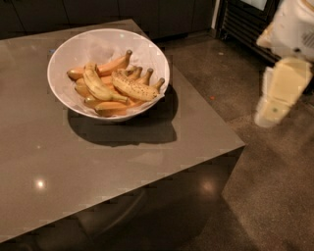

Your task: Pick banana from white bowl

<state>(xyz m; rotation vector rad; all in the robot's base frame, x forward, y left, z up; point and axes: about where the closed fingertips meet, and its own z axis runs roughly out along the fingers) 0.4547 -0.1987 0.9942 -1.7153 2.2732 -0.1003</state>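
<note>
The white bowl (66, 59) stands on the far part of a grey-brown table (98, 166). Inside it lies the banana (135, 89), thick, yellow and brown-speckled, with its dark stem pointing right toward the rim. A slimmer curved yellow banana (98, 86) lies to its left, and smooth orange-tinted bananas (114, 63) sit around and beneath them. My gripper (274, 109) hangs blurred at the right edge of the view, over the floor and well away from the bowl and table.
The table's right edge and front corner (240, 143) lie between the gripper and the bowl. Speckled dark floor (265, 186) stretches to the right. Dark cabinets (147, 12) and a slatted black appliance front (245, 24) line the back.
</note>
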